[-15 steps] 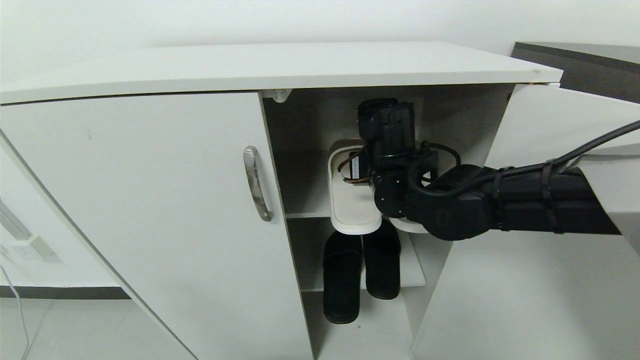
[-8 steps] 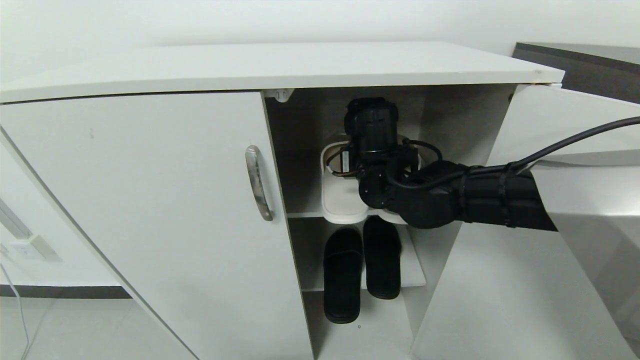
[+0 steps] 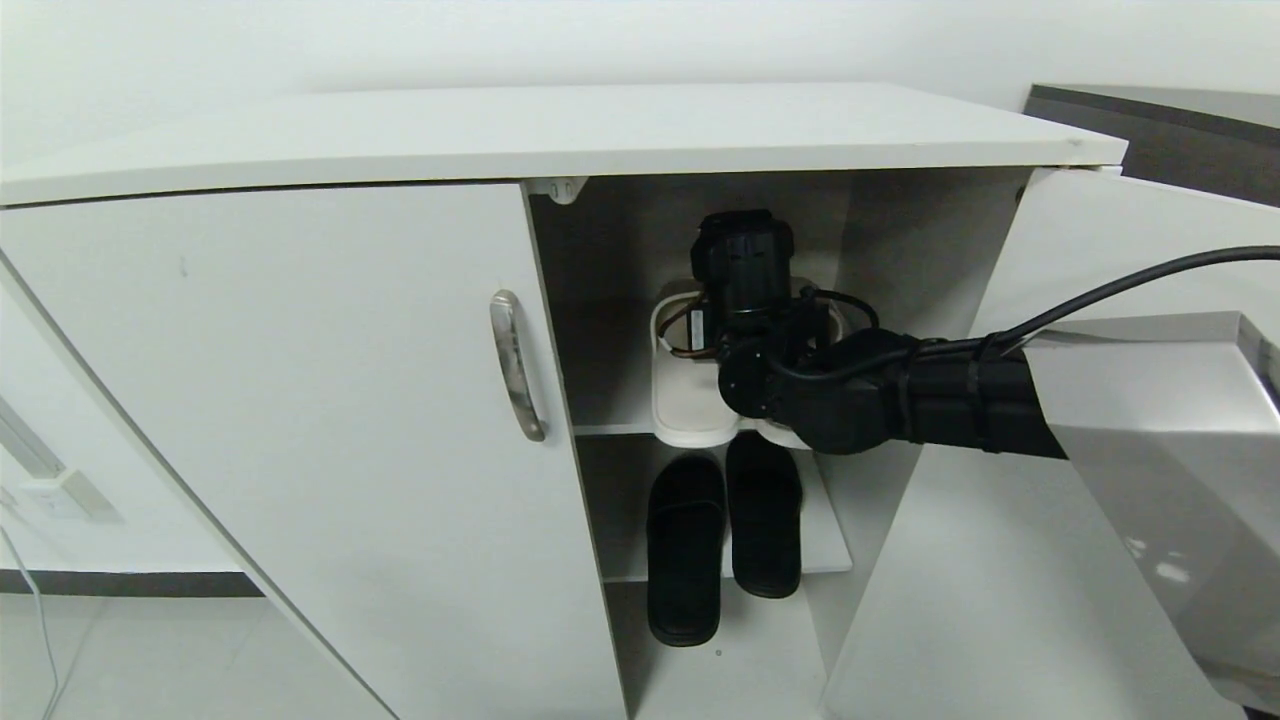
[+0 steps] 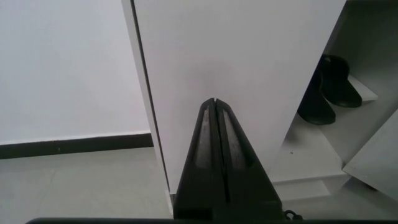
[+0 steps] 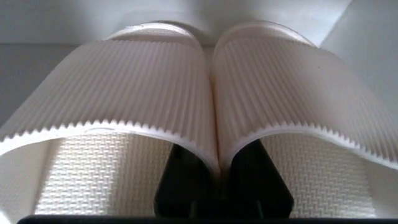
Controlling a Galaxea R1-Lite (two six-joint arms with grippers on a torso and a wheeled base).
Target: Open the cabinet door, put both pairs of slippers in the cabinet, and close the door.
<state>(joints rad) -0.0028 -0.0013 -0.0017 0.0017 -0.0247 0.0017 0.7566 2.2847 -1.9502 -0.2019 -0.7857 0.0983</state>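
Two shelves [image 3: 600, 430] inside the boxy, smooth white cabinet [image 3: 560, 125] carry slippers. The ribbed white slippers [image 5: 143, 81] sit above, straps pinched together in the right claw [image 5: 217, 171]. The matte black slippers [image 3: 685, 545] sit below, heels overhanging, likely to block the door [image 3: 1010, 580]. The left claw [image 4: 215, 109], closed and empty, hangs outside the cabinet.

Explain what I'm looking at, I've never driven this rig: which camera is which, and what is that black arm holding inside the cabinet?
It is a two-armed robot. The wide picture comes from its head, facing a white cabinet whose right door is open. The other two come from cameras on the wrists. The right gripper is inside at the upper shelf, its fingers pinching the inner straps of the white slippers together. The black slippers lie on the lower shelf. The left gripper, fingers shut and empty, points at the closed left door.
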